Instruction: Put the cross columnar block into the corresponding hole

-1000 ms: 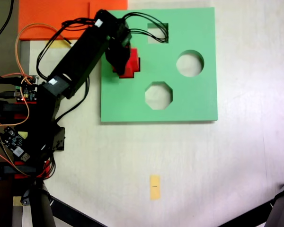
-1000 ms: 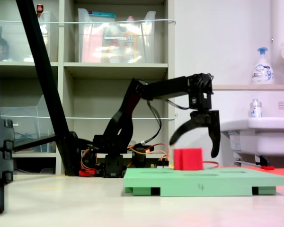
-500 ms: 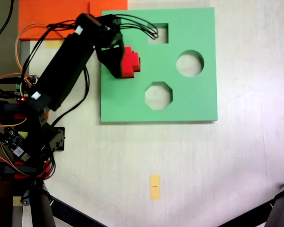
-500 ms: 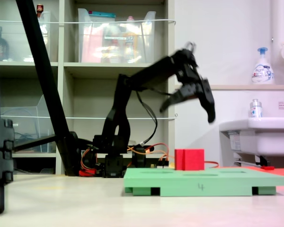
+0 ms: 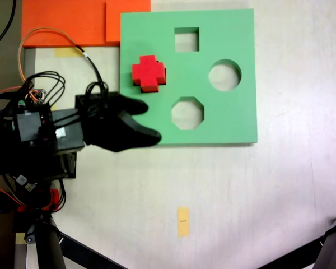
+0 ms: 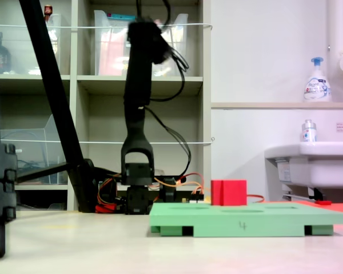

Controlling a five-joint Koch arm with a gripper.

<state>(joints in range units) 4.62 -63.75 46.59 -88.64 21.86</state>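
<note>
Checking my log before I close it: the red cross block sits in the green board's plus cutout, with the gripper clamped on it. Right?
Not quite. The cross block does sit at the plus cutout of the green board, but the gripper is off it, pulled back toward the first exterior view's left; the block stands alone in both exterior views.

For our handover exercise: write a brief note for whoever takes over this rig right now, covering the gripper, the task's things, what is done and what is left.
Gripper: holds nothing, off the board's lower left edge in the first exterior view; whether open or shut cannot be told.
Red cross block: stands on the green board, part of it above the surface.
Cross hole: hidden beneath the block.
Done: block released at the hole.
Left: confirm the block sits fully in.
</note>
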